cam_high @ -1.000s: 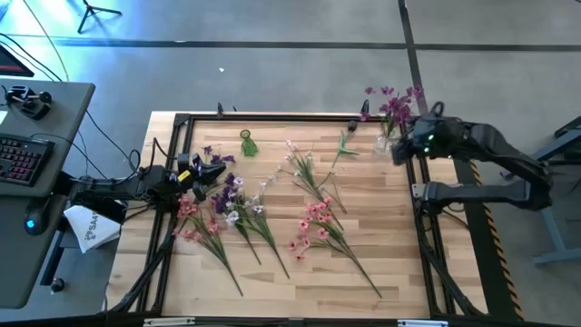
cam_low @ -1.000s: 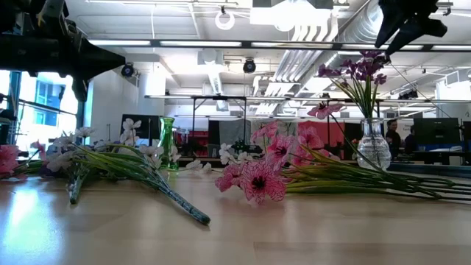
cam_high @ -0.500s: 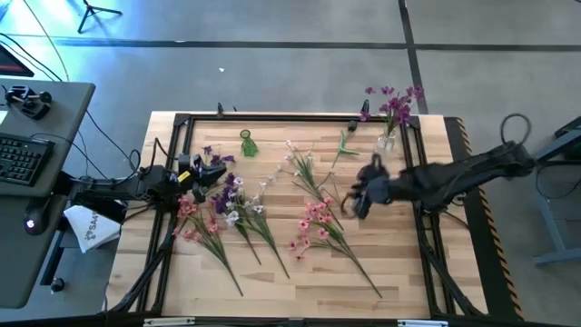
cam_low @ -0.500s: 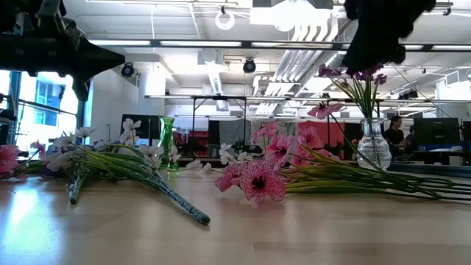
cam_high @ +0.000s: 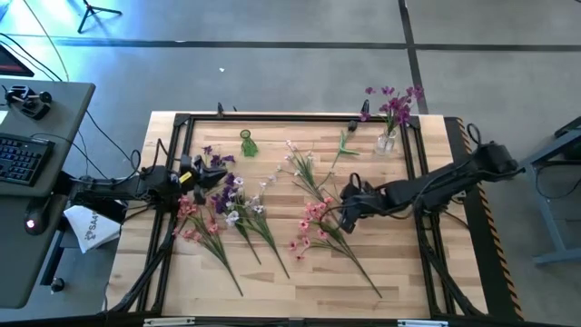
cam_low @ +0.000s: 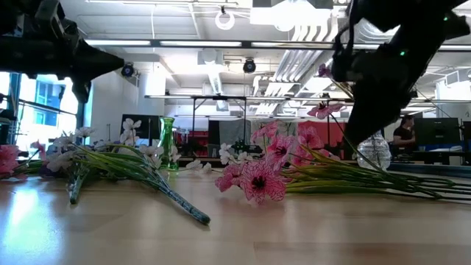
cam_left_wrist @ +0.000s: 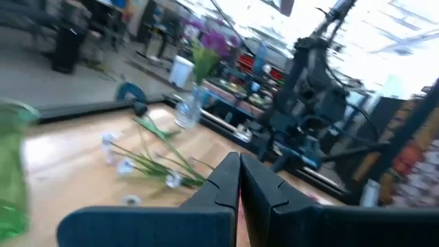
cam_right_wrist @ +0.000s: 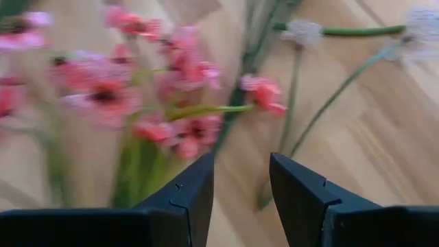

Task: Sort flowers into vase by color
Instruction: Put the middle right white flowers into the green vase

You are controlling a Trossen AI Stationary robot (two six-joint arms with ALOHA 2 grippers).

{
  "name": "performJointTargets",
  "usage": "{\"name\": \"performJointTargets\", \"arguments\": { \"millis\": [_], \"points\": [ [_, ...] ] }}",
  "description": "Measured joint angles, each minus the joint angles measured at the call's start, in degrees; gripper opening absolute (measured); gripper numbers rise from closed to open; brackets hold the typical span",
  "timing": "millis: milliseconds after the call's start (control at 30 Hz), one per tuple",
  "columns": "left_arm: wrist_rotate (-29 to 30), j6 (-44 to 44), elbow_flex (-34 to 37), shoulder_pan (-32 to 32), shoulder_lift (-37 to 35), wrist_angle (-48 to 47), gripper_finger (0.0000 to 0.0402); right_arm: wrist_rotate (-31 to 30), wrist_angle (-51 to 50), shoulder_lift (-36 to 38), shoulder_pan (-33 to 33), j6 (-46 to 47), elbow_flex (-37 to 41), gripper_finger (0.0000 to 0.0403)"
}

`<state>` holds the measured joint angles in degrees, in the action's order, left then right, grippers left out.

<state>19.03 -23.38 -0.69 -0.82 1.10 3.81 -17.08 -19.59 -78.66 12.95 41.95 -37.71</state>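
Over the pink bunch [cam_high: 316,227] mid-table is where I've got the right gripper [cam_high: 349,205] now. Wrist cam shows its fingers [cam_right_wrist: 188,195] partly spread with a gap between, nothing in them, pink blossoms [cam_right_wrist: 185,127] right beyond the tips.

Left gripper [cam_high: 204,173] is parked above the mixed pile of purple, white and pink sprigs [cam_high: 222,213] on the left side of the table. Pinched fully closed, and I don't see anything in it.

Clear vase [cam_high: 387,142] at the far right of the table already has purple flowers [cam_high: 392,102] in it. Small green vase [cam_high: 247,142] stands at the far edge, looks empty. White sprigs [cam_high: 304,168] are strewn between the two vases.

What could go wrong imo:
- stems in the pink bunch overlap, and a white sprig's stem [cam_right_wrist: 329,96] runs just beside them. If I close here I could catch two or three at once, or a wrong colour along with the pink.
- blossoms are soft, so pinching a head instead of a stem prob means a slip on the lift.
- long stems could drag the neighbours along and mess up the layout.

Vs a sec ago: the right arm was up by the clear vase with the purple ones, and has swung across the table to the pinks since. Its fingers narrowed a bit on the way. Left arm hasn't budged, flowers on the table look the same.
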Motion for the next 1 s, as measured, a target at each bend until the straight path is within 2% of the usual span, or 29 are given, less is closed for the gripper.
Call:
{"name": "performJointTargets", "arguments": {
  "millis": [100, 200, 367, 533, 700, 900, 1000],
  "points": [
    [0.3, 0.1, 0.0, -0.3, 0.0, 0.3, 0.0000, -2.6, 0.4, -3.7, -0.9, -1.6, 0.1, 0.0138],
    [-2.5, 1.9, 0.0, -1.7, 0.0, 2.5, 0.0000, -6.9, 1.0, -7.5, -1.0, -2.5, 0.1, 0.0138],
    [-3.7, 6.8, 0.0, -5.6, 0.1, 9.1, 0.0000, -8.2, 2.1, -12.3, -1.0, -3.4, 0.0, 0.0137],
    [-1.9, 12.0, 0.0, -9.7, 2.3, 14.2, 0.0000, -8.7, 3.3, -14.7, -0.9, -3.9, -0.2, 0.0102],
    [3.8, 13.1, 0.0, -13.3, 8.1, 17.2, 0.0000, -9.0, 1.3, -13.3, -0.9, -4.1, -0.2, 0.0015],
    [8.1, 13.2, 0.0, -17.0, 16.8, 21.5, 0.0000, -12.9, -6.4, -8.8, -0.3, -1.4, 0.5, 0.0004],
    [10.2, 13.7, 0.0, -18.6, 21.3, 23.8, 0.0000, -17.8, -2.9, -5.8, 1.9, 4.1, 4.3, 0.0004]
  ]
}}
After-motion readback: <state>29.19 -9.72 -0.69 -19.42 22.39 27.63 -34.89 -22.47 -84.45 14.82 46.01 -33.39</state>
